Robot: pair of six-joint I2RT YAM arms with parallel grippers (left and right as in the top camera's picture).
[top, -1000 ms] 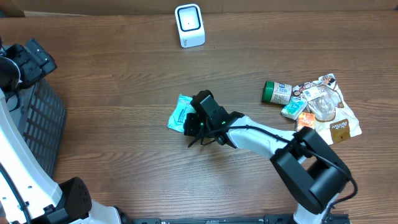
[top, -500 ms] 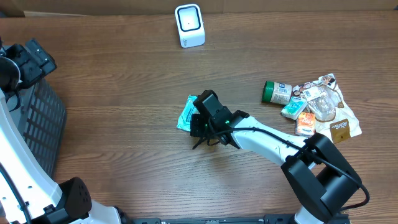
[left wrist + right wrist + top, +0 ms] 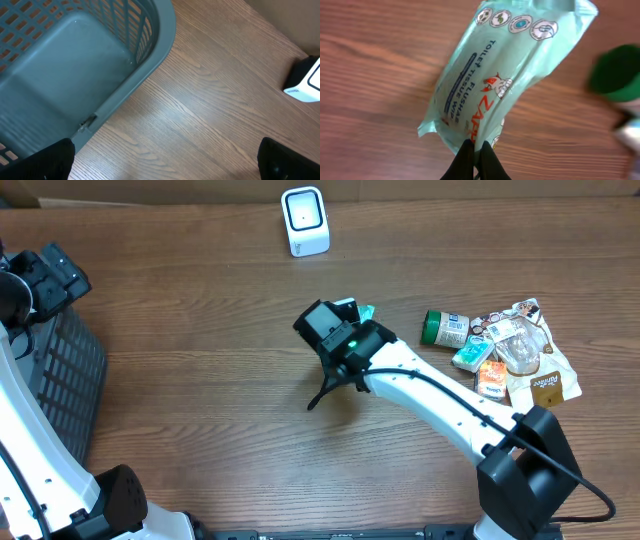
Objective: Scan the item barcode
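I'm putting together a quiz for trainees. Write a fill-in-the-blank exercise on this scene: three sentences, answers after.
1. The right gripper is shut on the edge of a pale green packet of flushable ____.
2. The left gripper, jaws open, hangs by a grey plastic ____.
3. The bottle lying beside the pile of small goods is ____ with a pale label.
Missing words: wipes; basket; green.
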